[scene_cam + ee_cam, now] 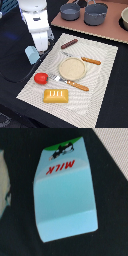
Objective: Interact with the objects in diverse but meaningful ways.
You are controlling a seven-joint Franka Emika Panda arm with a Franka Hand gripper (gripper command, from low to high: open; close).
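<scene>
The pale blue house-shaped carton [32, 54] lies on the dark table just off the placemat's left edge. In the wrist view it fills the picture [65, 198], with "MILK" in red on it. My gripper [42, 48] hangs right above and beside the carton; its fingers do not show clearly, and only one appears at the left edge of the wrist view. The red tomato [41, 78] sits at the mat's near left. The yellow-orange ridged bread block [55, 95] lies at the mat's front. The dark brown sausage stick [69, 43] lies at the mat's far side.
A tan round plate [72, 68] sits mid-mat, with an orange-handled knife [91, 61] and fork [75, 85] beside it. Two grey pots [70, 11] [95, 13] and a bowl [125, 19] stand on a brown board at the back.
</scene>
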